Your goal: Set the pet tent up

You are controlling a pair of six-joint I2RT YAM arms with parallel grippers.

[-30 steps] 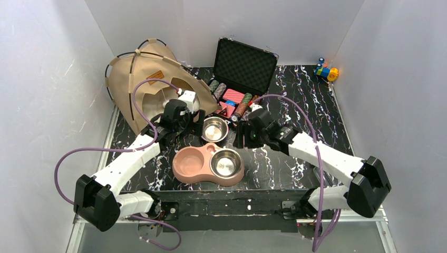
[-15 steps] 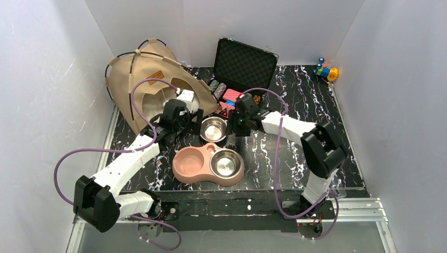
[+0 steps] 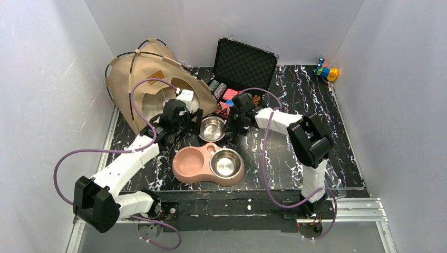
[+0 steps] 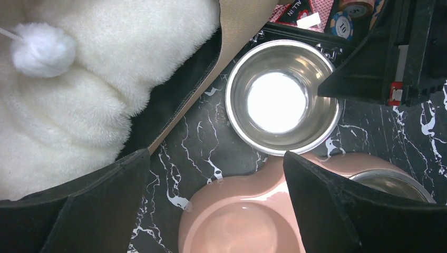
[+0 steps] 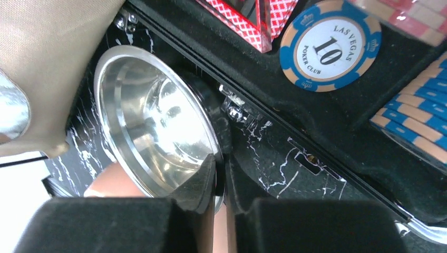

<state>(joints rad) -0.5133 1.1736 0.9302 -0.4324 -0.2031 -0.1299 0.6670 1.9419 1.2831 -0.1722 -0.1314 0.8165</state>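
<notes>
The pet tent [image 3: 142,74], tan canvas with thin black poles and a brown label, stands at the back left; its fabric edge shows in the left wrist view [image 4: 240,21] and the right wrist view [image 5: 47,63]. A fluffy white cushion [image 4: 79,95] lies in its entrance. My left gripper [image 3: 194,118] hangs open just in front of the entrance, with nothing between its fingers [image 4: 216,163]. My right gripper [image 3: 230,124] is shut on the rim of a loose steel bowl [image 3: 212,128], one finger inside and one outside [image 5: 221,163].
A pink double feeder [image 3: 197,166] with a second steel bowl [image 3: 225,162] sits in front of the loose bowl [image 4: 282,103]. An open black poker case [image 3: 245,66] with chips [image 5: 329,47] and cards stands behind. A small colourful toy [image 3: 327,71] lies at the back right.
My right arm has swung left to the loose steel bowl and its jaws have closed on the rim. The left arm and the tent have not moved.
</notes>
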